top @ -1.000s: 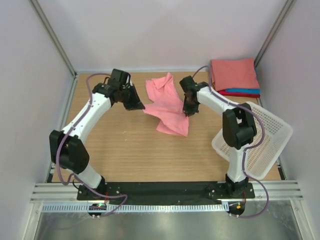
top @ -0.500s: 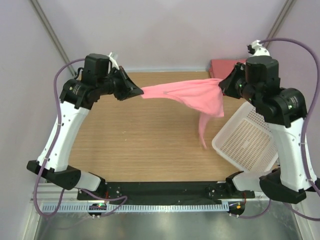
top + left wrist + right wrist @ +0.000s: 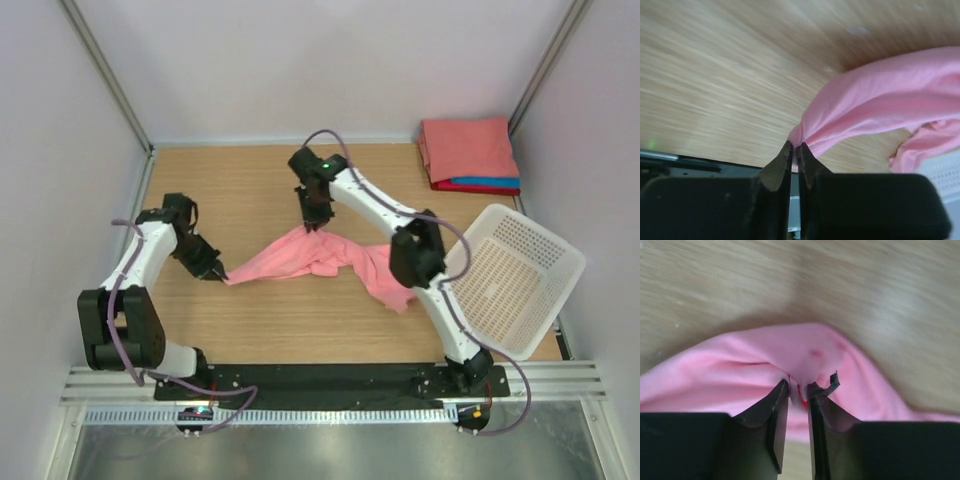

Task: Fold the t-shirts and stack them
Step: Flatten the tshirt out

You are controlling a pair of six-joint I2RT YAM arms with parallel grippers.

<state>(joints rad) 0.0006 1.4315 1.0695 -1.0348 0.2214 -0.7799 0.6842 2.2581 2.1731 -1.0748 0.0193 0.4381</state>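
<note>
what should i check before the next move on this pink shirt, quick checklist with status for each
1. Grip of the left gripper on the pink t-shirt: ok, the jaws are pinched on one end of the cloth.
2. Grip of the right gripper: cloth sits between the jaws with a slight gap. Cannot tell how firm the hold is.
3. Shirt spread flat on the table: not ok, it lies bunched and twisted.
4. Sleeves and hem located: cannot tell, they are lost in the folds.
5. The folded stack is tidy and apart from the shirt: ok, it sits at the back right corner.

Wooden table (image 3: 270, 325); pale walls (image 3: 300, 60)
</note>
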